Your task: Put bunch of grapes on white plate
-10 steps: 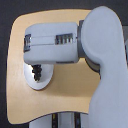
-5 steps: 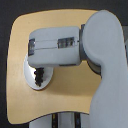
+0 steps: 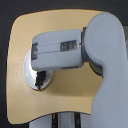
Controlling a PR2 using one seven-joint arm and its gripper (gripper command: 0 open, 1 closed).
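Exterior view from above. 1 arm [image 3: 107,65] of the robot enters from the view's right and bends across the desk [image 3: 60,102], a tan wooden top with rounded corners. Its grey forearm and wrist housing lie over the middle of the desk and reach toward the view's left edge.

The plate [image 3: 29,80] sits near the desk's left edge, about midway along it. Only its left and lower parts show; the wrist housing covers the rest. The rim visible at the left and bottom is white and glossy.

The gripper [image 3: 40,77] points down over the plate, below the wrist housing. Dark shapes hang there above the plate's lower part, and they touch or overlap the white surface in this view. The grapes [image 3: 42,76] appear as part of this dark mass, on or just above the plate; fingers and fruit cannot be separated at this resolution. Whether the fingers are spread, together, or clamped on the grapes cannot be told.

The desk's lower edge meets mainly light grey base parts [image 3: 65,121] of the robot.
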